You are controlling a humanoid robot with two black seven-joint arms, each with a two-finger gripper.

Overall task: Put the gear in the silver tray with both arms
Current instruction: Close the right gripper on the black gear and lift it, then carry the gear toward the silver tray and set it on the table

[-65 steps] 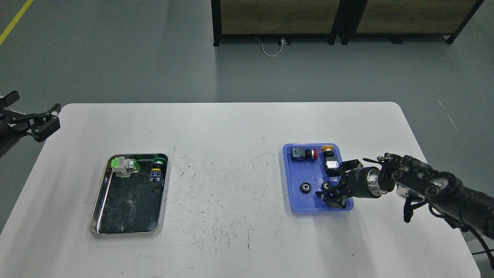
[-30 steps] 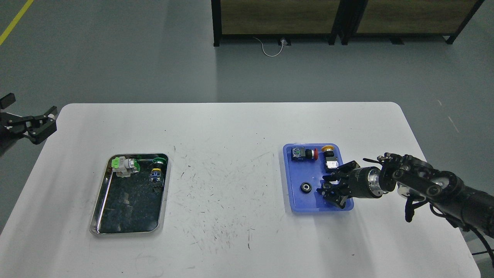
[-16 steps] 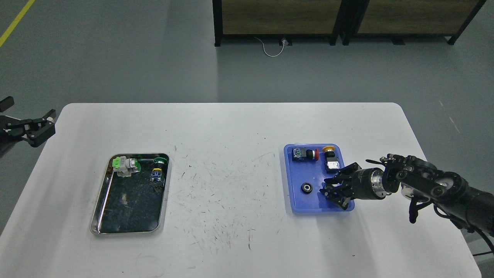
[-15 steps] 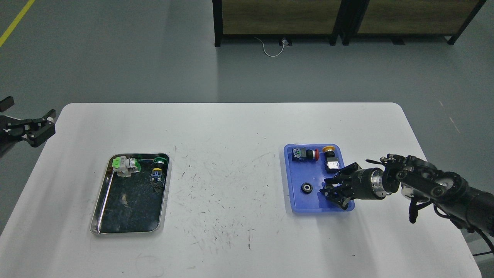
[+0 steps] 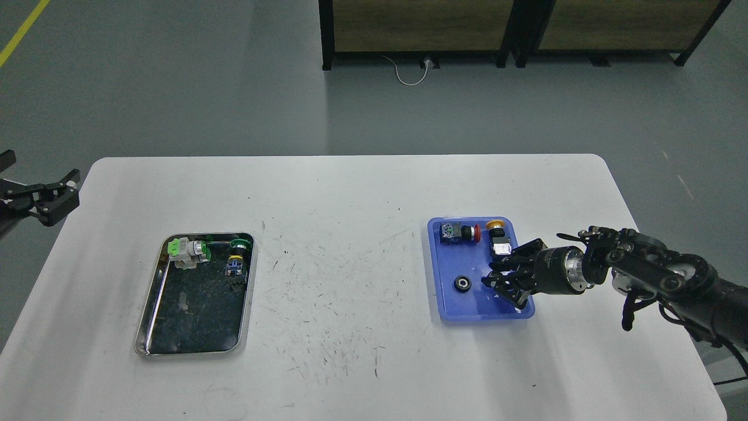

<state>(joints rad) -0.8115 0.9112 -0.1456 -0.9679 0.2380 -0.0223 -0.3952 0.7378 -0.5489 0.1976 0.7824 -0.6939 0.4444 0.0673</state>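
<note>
The silver tray point(image 5: 151, 327) lies on the left of the white table and holds a green-and-white switch point(image 5: 186, 251) and a small green-and-blue button point(image 5: 236, 257). A black ring-shaped gear point(image 5: 463, 283) lies in the blue tray point(image 5: 467, 310) on the right. My right gripper point(image 5: 498, 280) is low over the blue tray, just right of that gear. Its fingers are drawn together on a second gear, which they hide. My left gripper point(image 5: 65, 190) hangs beyond the table's left edge, open and empty, far from the silver tray.
The blue tray also holds a red-capped button point(image 5: 464, 233) and a yellow-capped button point(image 5: 498, 234) along its far side. A wooden cabinet on black legs point(image 5: 421, 29) stands on the floor behind the table. The table edge point(image 5: 613, 169) curves at the far right.
My right gripper closed around the second gear in the blue tray and shifted slightly up and away. My left gripper drew back leftward, off the table's edge.
</note>
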